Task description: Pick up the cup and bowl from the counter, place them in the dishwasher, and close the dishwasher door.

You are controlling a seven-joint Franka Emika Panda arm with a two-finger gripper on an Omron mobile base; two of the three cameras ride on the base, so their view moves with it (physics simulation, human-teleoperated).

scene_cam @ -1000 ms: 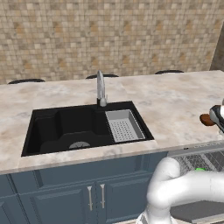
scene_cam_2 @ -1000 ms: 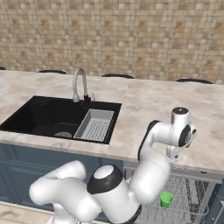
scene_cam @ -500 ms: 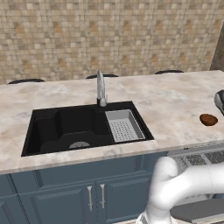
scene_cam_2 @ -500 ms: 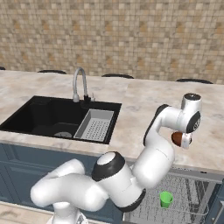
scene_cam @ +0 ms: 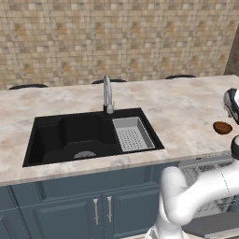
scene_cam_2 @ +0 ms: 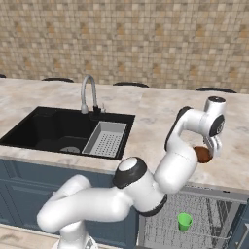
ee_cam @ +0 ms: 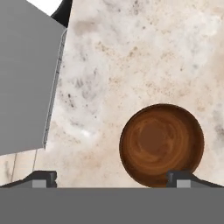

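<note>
I hold the hand [ee_cam: 111,177] above the surface [ee_cam: 144,57], pointing straight down, with its two fingertips [ee_cam: 43,177] spread wide and nothing between them.

Position of the target: the bowl [ee_cam: 161,145] sits upright on the surface, directly below the hand but offset toward the right-hand fingertip in the hand view. That fingertip overlaps the bowl's near rim, while the other fingertip stands well clear over bare stone. The bowl is round, so no long axis constrains the approach.

My judgement: a small lateral shift is required so that one finger falls inside the rim and one outside before I descend.

In the right base view the arm arches up and over, wrist bent down at the bowl [scene_cam_2: 203,154]. The green cup [scene_cam_2: 184,221] already stands in the dishwasher rack [scene_cam_2: 204,228].
</note>
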